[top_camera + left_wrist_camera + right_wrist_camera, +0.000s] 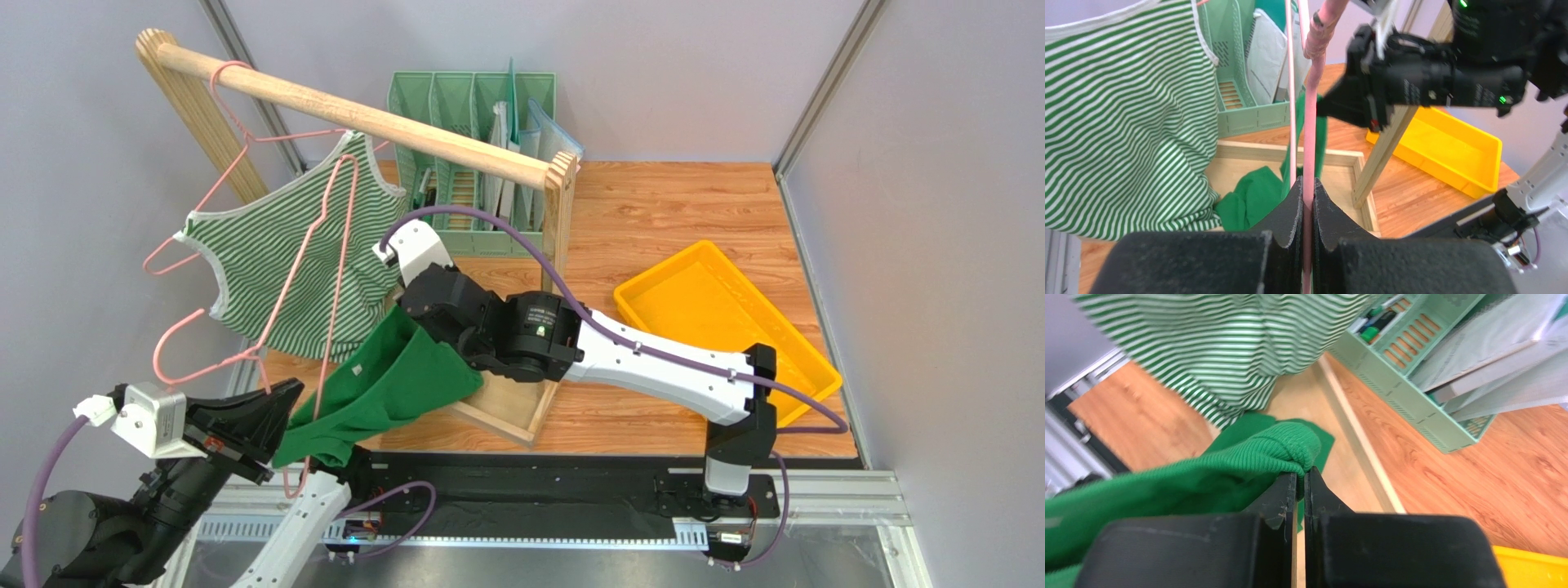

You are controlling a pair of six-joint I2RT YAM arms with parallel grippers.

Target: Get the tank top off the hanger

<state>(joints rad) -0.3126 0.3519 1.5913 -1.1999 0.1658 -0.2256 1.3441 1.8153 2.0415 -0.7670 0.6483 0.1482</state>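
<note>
A solid green tank top stretches between my two grippers over a shallow wooden box. My right gripper is shut on its ribbed edge. My left gripper is shut on the wire of a pink hanger, which runs up between its fingers. The hanger stands tilted in front of a green-and-white striped tank top. The striped top hangs from another pink hanger on the wooden rail. How much of the green top is still on the held hanger is hidden.
A mint file rack with folders stands behind the rail. A yellow tray lies at the right. The rail's upright post stands close behind my right arm. Grey walls close in both sides.
</note>
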